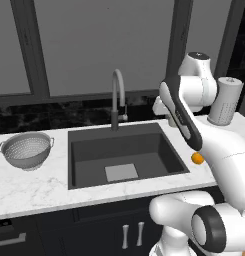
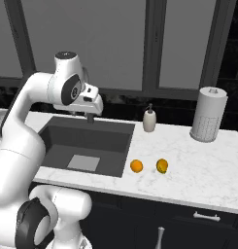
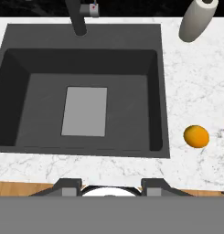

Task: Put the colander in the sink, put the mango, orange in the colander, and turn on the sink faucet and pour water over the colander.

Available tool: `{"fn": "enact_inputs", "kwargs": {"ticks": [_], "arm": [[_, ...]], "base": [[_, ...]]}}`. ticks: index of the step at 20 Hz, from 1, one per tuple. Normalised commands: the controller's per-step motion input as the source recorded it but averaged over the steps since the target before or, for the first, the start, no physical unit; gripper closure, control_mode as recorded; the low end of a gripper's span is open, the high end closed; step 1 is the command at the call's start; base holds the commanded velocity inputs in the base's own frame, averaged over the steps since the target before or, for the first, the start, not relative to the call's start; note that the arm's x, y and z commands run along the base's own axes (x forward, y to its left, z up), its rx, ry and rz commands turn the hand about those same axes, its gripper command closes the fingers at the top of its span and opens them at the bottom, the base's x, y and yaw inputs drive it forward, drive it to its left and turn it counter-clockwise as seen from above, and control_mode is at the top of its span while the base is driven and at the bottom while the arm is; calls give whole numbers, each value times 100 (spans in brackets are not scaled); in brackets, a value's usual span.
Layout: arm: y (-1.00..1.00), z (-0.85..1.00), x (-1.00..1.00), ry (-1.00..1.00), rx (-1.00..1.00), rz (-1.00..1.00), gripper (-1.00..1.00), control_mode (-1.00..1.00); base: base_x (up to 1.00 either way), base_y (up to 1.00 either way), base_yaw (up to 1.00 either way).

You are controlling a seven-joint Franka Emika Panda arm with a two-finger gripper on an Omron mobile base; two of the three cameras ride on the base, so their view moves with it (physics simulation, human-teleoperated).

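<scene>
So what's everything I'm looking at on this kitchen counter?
colander: one, silver-grey, on the counter left of the sink
sink: one, dark grey, nothing in it, set in the white marble counter
sink faucet: one, grey gooseneck, behind the sink
orange: one, bright orange, on the counter right of the sink
mango: one, yellow-orange, just right of the orange
soap dispenser: one, beige, behind the fruit
paper towel roll: one, white, upright at the far right
end effector: one, white with dark tips, above the sink, holding nothing
</scene>
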Motion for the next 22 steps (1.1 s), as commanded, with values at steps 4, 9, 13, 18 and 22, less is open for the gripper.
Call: {"fn": "enact_inputs", "kwargs": {"ticks": [4,9,13,18,22], "arm": [[5,0,-2,0,0,0,-100,-100],[33,0,-36,-8,0,1,-100,-100],[49,0,-50,-8,0,6,-100,-100],[53,0,-48,-7,0,7,-100,-100],[49,0,-38,-7,0,4,-100,-100]], "base": [[0,0,0],[0,0,0],[0,0,0],[0,0,0],[0,0,0]]}}
